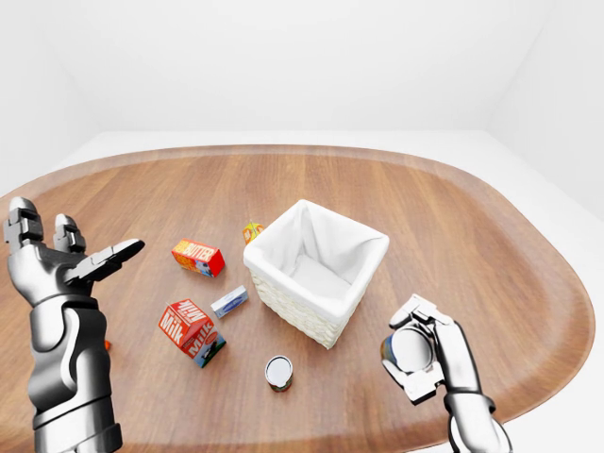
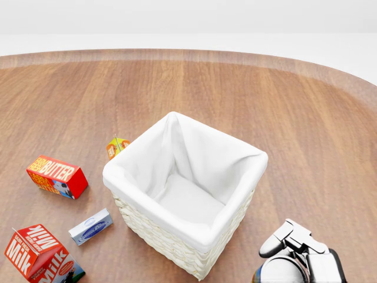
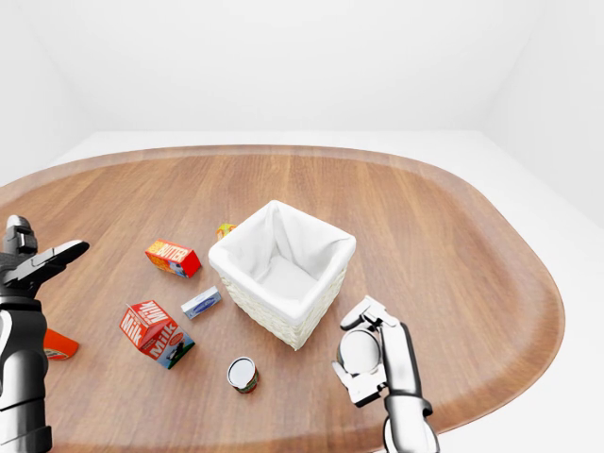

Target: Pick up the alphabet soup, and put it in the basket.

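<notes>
Alphabet soup (image 1: 408, 350): silver-topped can, in right hand (image 1: 427, 361).

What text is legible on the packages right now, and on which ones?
"BUTTER" on the red butter box.
"Milk" on the red milk carton, printed three times.
Small blue-white box: print too small to read.
Orange box behind the basket: unreadable.
Can in the right hand: label not readable.
</notes>
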